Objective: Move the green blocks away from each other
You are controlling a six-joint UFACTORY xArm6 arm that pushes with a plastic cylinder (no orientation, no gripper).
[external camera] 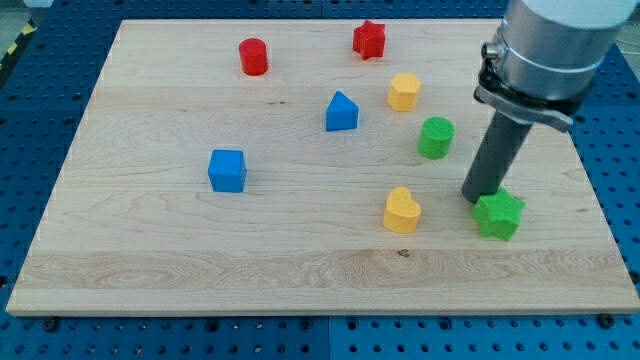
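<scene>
Because the big grey arm (553, 45) runs off the view's top right corner, only its lower part shows, and I have no pincer at all, just a dark rod. My tip (479, 196) sits on the board, touching the upper left side of the green star (498, 214), and the star hides a bit of it.

That green star lies near the board's right side, toward the view's bottom. It is bright green with short points. Up and to the left of it stands the green cylinder (436, 137), round with fine ridges on top. The two are near each other but apart, and my rod stands between them.

The wooden board (150, 240) is pale, with long grain lines, and it rests on a blue table (30, 110) with small holes.

Other blocks sit well apart: a blue cube (227, 170), a blue house shape (341, 111), a yellow heart (402, 211), a yellow block (404, 91) whose shape is hard to tell, a red cylinder (253, 56) and a red star (369, 39).
</scene>
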